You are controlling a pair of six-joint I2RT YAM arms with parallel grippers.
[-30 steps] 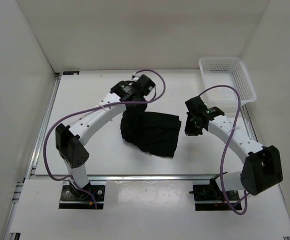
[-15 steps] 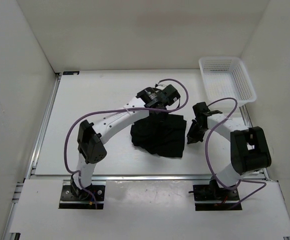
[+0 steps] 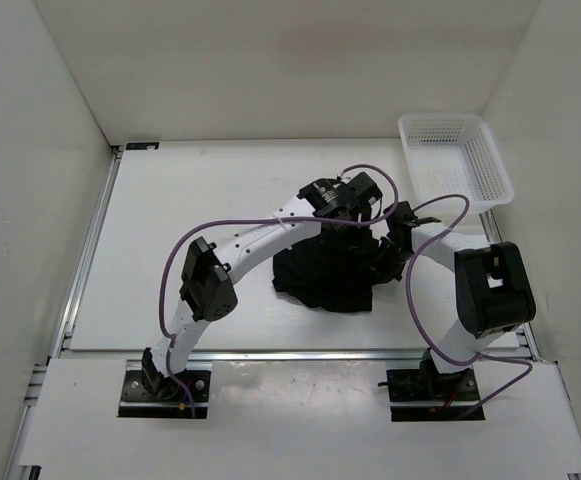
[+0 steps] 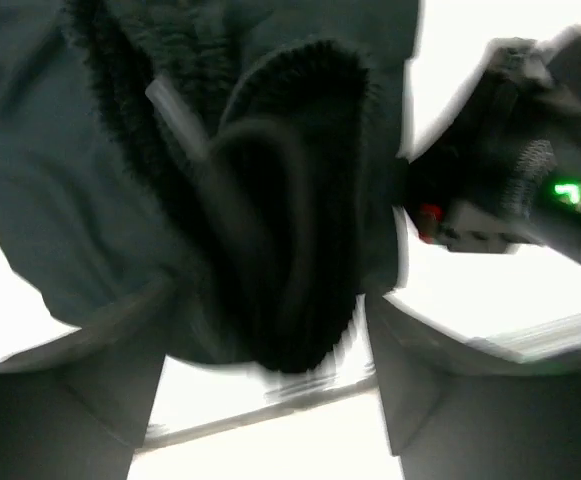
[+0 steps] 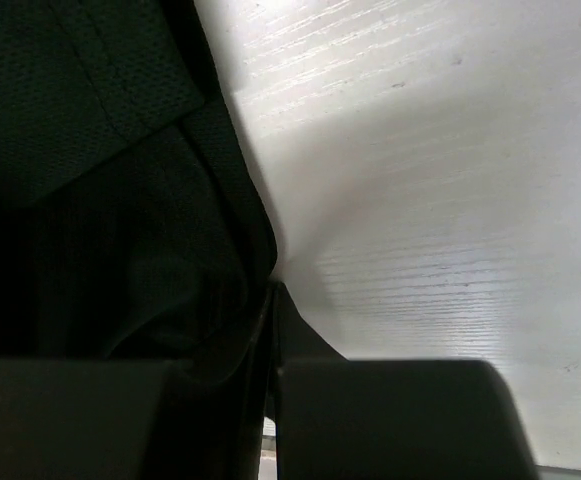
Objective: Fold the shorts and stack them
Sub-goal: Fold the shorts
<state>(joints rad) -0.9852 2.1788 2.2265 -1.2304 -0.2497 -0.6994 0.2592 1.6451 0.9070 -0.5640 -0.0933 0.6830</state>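
Observation:
The black shorts (image 3: 325, 275) lie bunched in a heap on the white table (image 3: 190, 230), right of centre. My left gripper (image 3: 355, 222) hovers over their far right part and stands open. In the left wrist view its fingers (image 4: 80, 400) spread wide, with a thick fold of the shorts (image 4: 280, 220) just beyond them; the picture is blurred. My right gripper (image 3: 382, 255) is low at the heap's right edge and is shut. Its tips (image 5: 275, 288) touch the edge of the shorts (image 5: 100, 200), and I see no cloth between them.
A white mesh basket (image 3: 455, 160) stands at the back right corner. The right arm's wrist (image 4: 515, 190), showing a green light, sits close beside the left gripper. White walls close in the table at the left, back and right.
The left arm has swung right across the shorts, carrying cloth over into a tighter heap, and its jaws have opened. The right arm has lowered its gripper at the heap's right edge.

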